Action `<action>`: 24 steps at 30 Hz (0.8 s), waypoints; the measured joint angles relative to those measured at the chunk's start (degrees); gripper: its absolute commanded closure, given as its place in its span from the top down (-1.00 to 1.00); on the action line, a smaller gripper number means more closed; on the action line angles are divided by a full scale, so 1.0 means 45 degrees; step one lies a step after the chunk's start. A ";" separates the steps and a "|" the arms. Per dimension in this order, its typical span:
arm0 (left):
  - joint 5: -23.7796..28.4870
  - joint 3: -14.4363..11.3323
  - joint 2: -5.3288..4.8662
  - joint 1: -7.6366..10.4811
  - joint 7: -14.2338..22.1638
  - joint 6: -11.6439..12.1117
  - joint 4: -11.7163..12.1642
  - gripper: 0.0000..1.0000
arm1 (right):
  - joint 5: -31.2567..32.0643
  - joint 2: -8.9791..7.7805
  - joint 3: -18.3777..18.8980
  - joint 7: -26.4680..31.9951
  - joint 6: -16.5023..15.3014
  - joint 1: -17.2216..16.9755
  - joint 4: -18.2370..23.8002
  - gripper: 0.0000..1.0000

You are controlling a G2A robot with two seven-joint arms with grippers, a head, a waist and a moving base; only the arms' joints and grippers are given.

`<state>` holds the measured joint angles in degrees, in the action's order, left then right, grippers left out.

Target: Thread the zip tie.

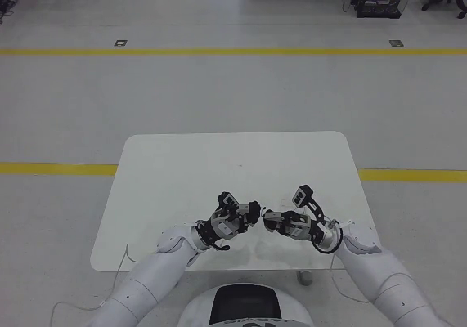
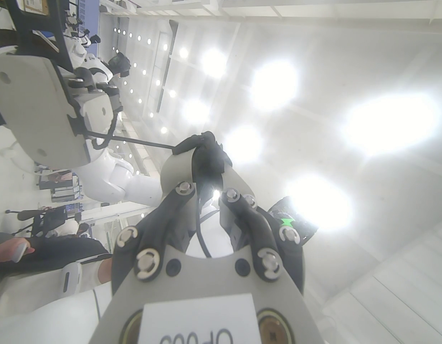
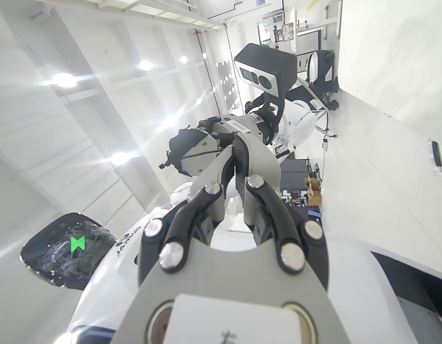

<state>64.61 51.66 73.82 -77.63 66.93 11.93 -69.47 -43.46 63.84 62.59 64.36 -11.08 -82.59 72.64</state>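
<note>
My left jaws clamp the zip tie [image 2: 142, 142]; my right jaws pinch its far end. I'd keep it straight and feed the tip slowly.

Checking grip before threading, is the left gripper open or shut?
Shut: the left gripper pinches the black zip tie at its fingertips.

The top view looks down on the desk [image 1: 176, 163], left claw [image 1: 252, 216] and right claw [image 1: 271, 219] small at lower centre. Each wrist view sits close behind its own claw, facing the ceiling, the other claw beyond.
</note>
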 measured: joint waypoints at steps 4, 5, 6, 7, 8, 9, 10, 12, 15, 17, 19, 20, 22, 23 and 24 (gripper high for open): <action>0.0000 0.0000 0.0000 0.0000 0.0000 0.0000 0.0000 -1.00 | 0.0020 0.0006 0.0010 -0.0005 0.0013 -0.0008 0.0003 -1.00; 0.0000 0.0000 0.0000 0.0000 0.0000 0.0000 0.0000 -1.00 | 0.0027 0.0007 0.0012 -0.0006 0.0018 -0.0011 0.0005 -1.00; 0.0000 0.0000 0.0000 0.0000 0.0000 0.0000 0.0000 -1.00 | 0.0038 0.0008 0.0015 -0.0006 0.0026 -0.0014 0.0008 -1.00; 0.0000 0.0000 0.0000 0.0000 0.0000 0.0000 0.0000 -1.00 | 0.0047 0.0009 0.0017 -0.0006 0.0032 -0.0017 0.0010 -1.00; 0.0000 0.0000 0.0000 0.0000 0.0000 0.0000 0.0000 -1.00 | 0.0056 0.0009 0.0019 -0.0006 0.0038 -0.0019 0.0013 -1.00; 0.0000 0.0000 0.0000 0.0000 0.0000 0.0000 0.0000 -1.00 | 0.0066 0.0011 0.0021 -0.0006 0.0043 -0.0023 0.0014 -1.00; 0.0000 0.0000 0.0000 0.0000 0.0000 0.0000 0.0000 -1.00 | 0.0073 0.0012 0.0021 -0.0006 0.0045 -0.0026 0.0014 -1.00; 0.0000 0.0000 0.0000 0.0000 0.0000 0.0000 0.0000 -1.00 | 0.0089 0.0015 0.0021 0.0000 0.0047 -0.0027 0.0000 -1.00; 0.0000 0.0000 0.0000 0.0000 0.0000 0.0000 0.0000 -1.00 | 0.0111 0.0021 0.0019 0.0016 0.0052 -0.0016 -0.0026 -1.00; 0.0000 0.0000 0.0000 0.0000 0.0000 0.0000 0.0000 -1.00 | 0.0131 0.0025 0.0016 0.0020 0.0057 -0.0007 -0.0043 -1.00; 0.0000 0.0000 0.0000 0.0000 0.0000 0.0000 0.0000 -1.00 | 0.0149 0.0028 0.0014 0.0020 0.0063 -0.0001 -0.0057 -1.00; 0.0000 0.0000 0.0000 0.0000 0.0000 0.0000 0.0000 -1.00 | 0.0157 0.0030 0.0014 0.0020 0.0065 0.0002 -0.0063 -1.00; 0.0000 0.0000 0.0000 0.0000 0.0000 0.0000 0.0000 -1.00 | 0.0175 0.0033 0.0016 0.0025 0.0071 0.0008 -0.0086 -1.00; 0.0000 0.0000 0.0000 0.0000 0.0000 0.0000 0.0000 -1.00 | 0.0183 0.0034 0.0017 0.0028 0.0076 0.0014 -0.0098 -1.00; 0.0000 0.0000 0.0000 0.0000 0.0000 0.0000 0.0000 -1.00 | 0.0192 0.0036 0.0018 0.0034 0.0084 0.0023 -0.0116 -1.00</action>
<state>64.61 51.66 73.82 -77.63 66.93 11.93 -69.47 -42.60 64.00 62.67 64.51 -10.71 -82.48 72.11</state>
